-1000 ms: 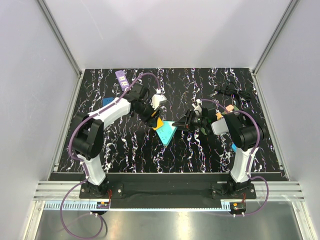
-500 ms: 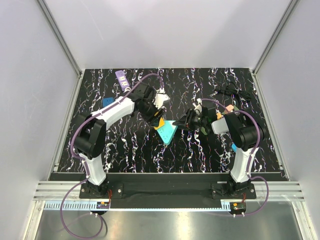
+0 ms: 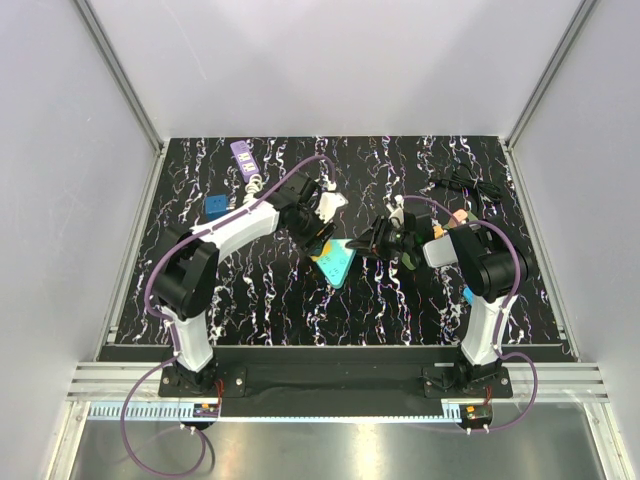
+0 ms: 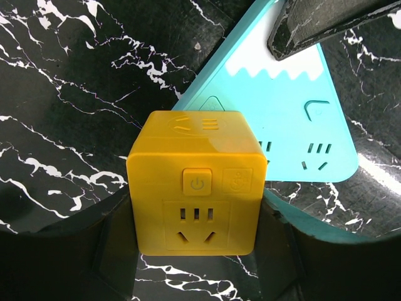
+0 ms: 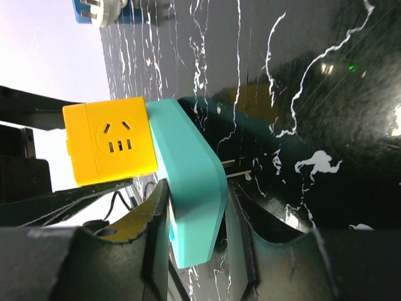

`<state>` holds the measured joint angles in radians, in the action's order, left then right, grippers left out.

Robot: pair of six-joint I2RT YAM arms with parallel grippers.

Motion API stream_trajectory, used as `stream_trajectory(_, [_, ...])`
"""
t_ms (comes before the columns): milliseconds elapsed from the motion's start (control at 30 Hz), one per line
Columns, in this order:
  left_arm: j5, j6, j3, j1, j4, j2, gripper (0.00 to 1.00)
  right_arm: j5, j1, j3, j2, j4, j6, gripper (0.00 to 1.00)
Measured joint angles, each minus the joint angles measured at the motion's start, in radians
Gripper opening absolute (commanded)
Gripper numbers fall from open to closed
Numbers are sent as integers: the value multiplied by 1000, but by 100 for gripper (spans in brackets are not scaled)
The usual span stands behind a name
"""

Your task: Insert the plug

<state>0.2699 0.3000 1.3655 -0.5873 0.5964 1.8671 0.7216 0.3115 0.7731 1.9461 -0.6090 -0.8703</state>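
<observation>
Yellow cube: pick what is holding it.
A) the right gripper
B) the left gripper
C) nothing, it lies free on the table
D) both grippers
B: in the left wrist view the yellow cube sits clamped between the fingers of the left gripper, while the right gripper grips only the teal strip.

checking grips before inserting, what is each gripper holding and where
Left gripper: yellow cube socket, opposite sides. Right gripper: teal triangular socket, flat faces near its edge.
</observation>
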Motion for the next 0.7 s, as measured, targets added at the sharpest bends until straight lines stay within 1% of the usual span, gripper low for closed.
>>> stream_trajectory(233, [-11, -67, -9, -2, -25, 5, 0, -29, -1, 1, 0, -22, -9, 0])
stream_trajectory(333, [-12, -93, -24, -2, -48, 0, 0, -37, -2, -10, 5, -56, -31, 0])
stream_trajectory(400, [-16, -116, -29, -2, -59, -1, 2, -36, -5, -15, 18, -95, -55, 0])
stream_trajectory(433, [-19, -127, -37, -2, -69, -3, 8, -35, -6, -19, 27, -121, -71, 0])
stream_trajectory(467, [-22, -137, -47, -2, -80, -8, 12, -31, -8, -24, 36, -149, -87, 0])
stream_trajectory(567, [-24, -151, -71, -3, -114, -21, 17, -23, -12, -39, 57, -215, -124, 0])
stream_trajectory(633, [-25, -157, -76, -3, -124, -26, 26, -24, -13, -42, 61, -231, -133, 0])
stream_trajectory(667, [-27, -159, -77, -3, -126, -28, 34, -24, -13, -42, 62, -232, -133, 0])
stream_trajectory(700, [-29, -161, -77, -3, -126, -29, 35, -25, -13, -42, 62, -232, -132, 0])
